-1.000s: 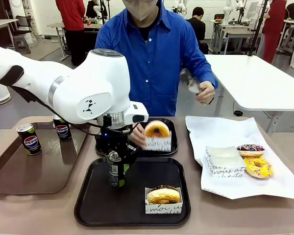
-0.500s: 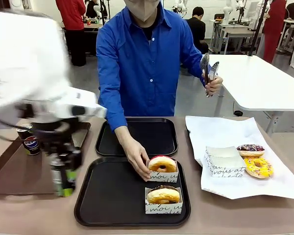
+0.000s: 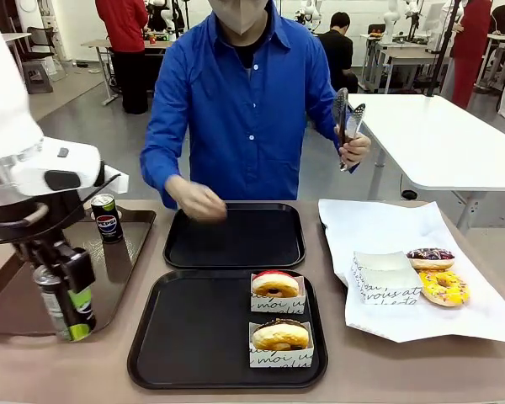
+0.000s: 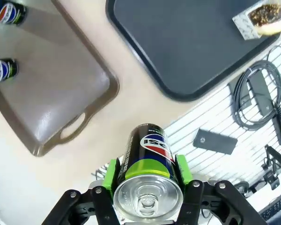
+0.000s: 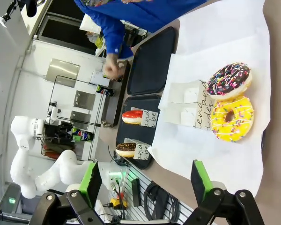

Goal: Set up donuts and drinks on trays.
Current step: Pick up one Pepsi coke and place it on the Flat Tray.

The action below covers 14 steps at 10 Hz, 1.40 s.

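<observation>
My left gripper is shut on a Pepsi can, held tilted over the front right corner of the brown tray. In the left wrist view the green pads clamp the can on both sides of my left gripper. The near black tray holds a red donut and a chocolate donut in paper sleeves. The far black tray is bare. My right gripper is open off to the side of the white paper.
Two other cans stand on the brown tray. A sprinkled chocolate donut, a yellow donut and empty sleeves lie on the white paper. The person's hand hovers over the far tray; the other hand holds tongs.
My left arm swung left with the can, from over the near black tray to the brown tray's front corner. The person set the red donut on the near tray and drew the hand back.
</observation>
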### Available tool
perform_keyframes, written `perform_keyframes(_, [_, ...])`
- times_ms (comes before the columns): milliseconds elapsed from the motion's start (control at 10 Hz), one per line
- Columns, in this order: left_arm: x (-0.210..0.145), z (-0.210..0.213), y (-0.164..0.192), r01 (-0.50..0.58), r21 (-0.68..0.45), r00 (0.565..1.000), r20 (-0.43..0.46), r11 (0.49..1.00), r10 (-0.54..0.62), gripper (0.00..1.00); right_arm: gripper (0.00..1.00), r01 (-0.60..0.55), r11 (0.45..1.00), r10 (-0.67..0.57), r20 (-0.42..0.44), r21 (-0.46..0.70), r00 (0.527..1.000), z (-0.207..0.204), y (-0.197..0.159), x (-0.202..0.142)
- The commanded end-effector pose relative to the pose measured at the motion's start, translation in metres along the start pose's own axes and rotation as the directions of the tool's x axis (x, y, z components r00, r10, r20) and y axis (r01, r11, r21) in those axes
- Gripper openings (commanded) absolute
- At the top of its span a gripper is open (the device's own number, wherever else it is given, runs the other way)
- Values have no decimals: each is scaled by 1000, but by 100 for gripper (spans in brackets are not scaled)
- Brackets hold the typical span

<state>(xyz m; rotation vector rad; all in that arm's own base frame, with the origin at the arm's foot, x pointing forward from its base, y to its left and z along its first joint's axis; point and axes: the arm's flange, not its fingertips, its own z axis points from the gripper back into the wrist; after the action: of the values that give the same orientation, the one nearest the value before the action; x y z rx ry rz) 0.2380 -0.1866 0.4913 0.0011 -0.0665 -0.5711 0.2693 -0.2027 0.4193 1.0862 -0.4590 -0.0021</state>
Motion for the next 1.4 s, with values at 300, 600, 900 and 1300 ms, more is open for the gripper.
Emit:
perform_keyframes(300, [109, -52, -46, -27, -127, 997, 63, 991, 36, 58, 100, -9, 1000, 8, 21, 25, 1000, -1, 1, 3])
perform_keyframes(600, [136, -104, -70, -58, -55, 995, 84, 997, 63, 58, 100, -9, 1000, 8, 21, 25, 1000, -1, 1, 3])
perform_keyframes(900, [138, -125, -82, -23, 13, 991, 132, 1000, 21, 58, 100, -9, 1000, 8, 21, 25, 1000, -1, 1, 3])
perform_keyframes(1300, [134, -123, -87, -3, 44, 993, 116, 999, -2, 100, 100, -9, 1000, 8, 21, 25, 1000, -1, 1, 3])
